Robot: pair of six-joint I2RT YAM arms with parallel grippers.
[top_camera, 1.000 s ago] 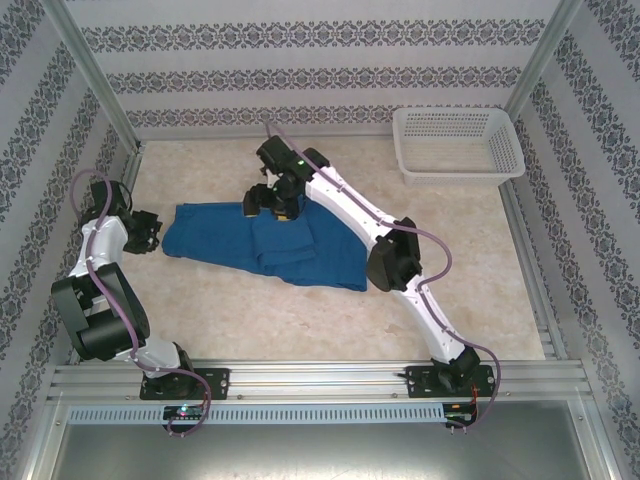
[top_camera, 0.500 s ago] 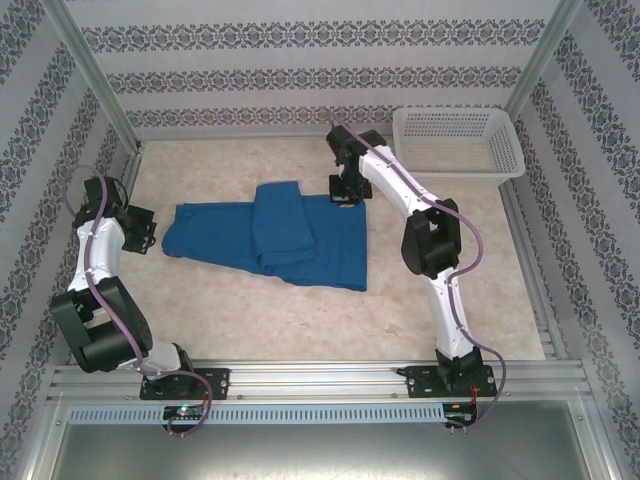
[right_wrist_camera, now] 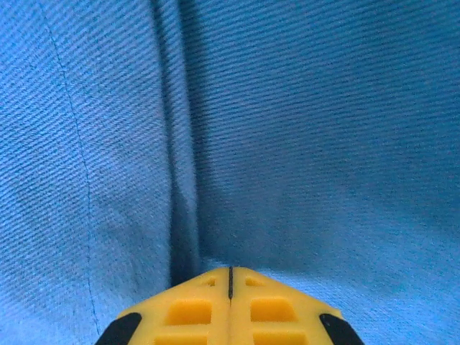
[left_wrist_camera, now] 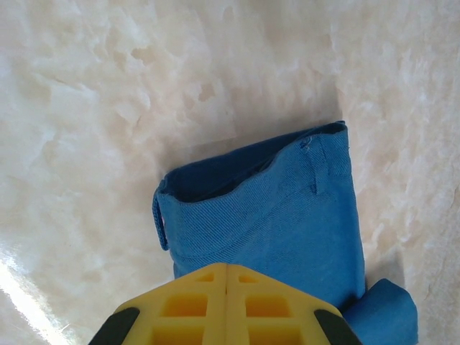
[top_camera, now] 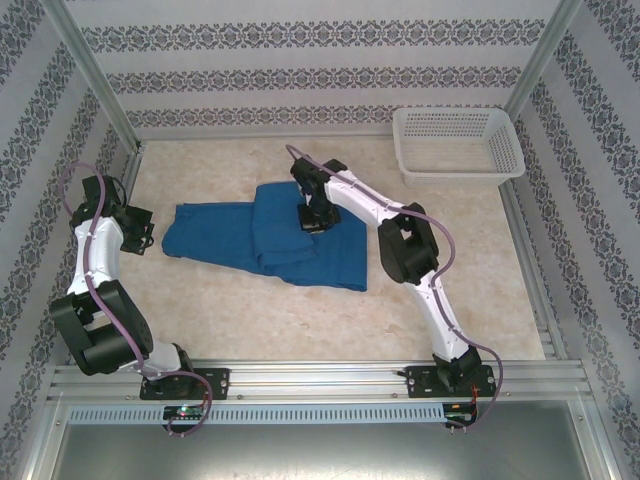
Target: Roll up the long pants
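The long pants (top_camera: 215, 235) are royal-blue cloth spread across the middle of the table, with one part folded over in a thicker band (top_camera: 280, 228). My right gripper (top_camera: 311, 217) is down at the right edge of that band. Its yellow fingers (right_wrist_camera: 230, 272) are shut, tips against the blue cloth (right_wrist_camera: 302, 108) beside a dark crease. My left gripper (top_camera: 143, 230) sits at the pants' left end. It is shut (left_wrist_camera: 227, 267) with nothing between its fingers, over the waistband end (left_wrist_camera: 273, 208) and its belt loop.
A white mesh basket (top_camera: 458, 176) stands at the back right corner. Patterned walls and metal rails close in the table on three sides. Bare marbled tabletop (top_camera: 250, 320) lies in front of the pants.
My right gripper left the folded band, swung out toward the basket, and has come back down at the band's right edge. The left arm has barely shifted.
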